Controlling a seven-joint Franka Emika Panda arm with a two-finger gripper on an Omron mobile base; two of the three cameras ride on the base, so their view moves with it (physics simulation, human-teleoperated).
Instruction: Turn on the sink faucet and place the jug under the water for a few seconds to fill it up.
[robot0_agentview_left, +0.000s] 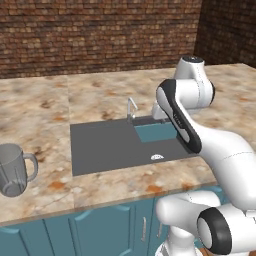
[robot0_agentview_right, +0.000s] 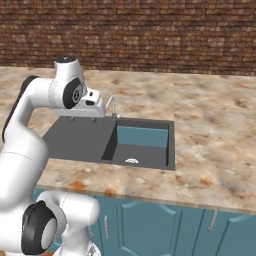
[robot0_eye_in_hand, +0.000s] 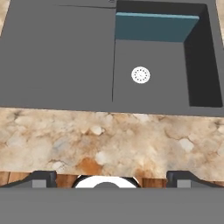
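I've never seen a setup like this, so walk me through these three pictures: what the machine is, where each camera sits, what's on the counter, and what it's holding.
This is a rendered kitchen. The white jointed machine is a robot arm on a base that can drive. Two pictures come from cameras on that base, behind the arm to its left and right. The third comes from a camera on the hand, looking down past its fingers, which stand wide apart and hold nothing. Set into the marble counter is a dark sink with a white drain and a thin faucet behind it. A translucent jug stands on the counter, left of the sink.
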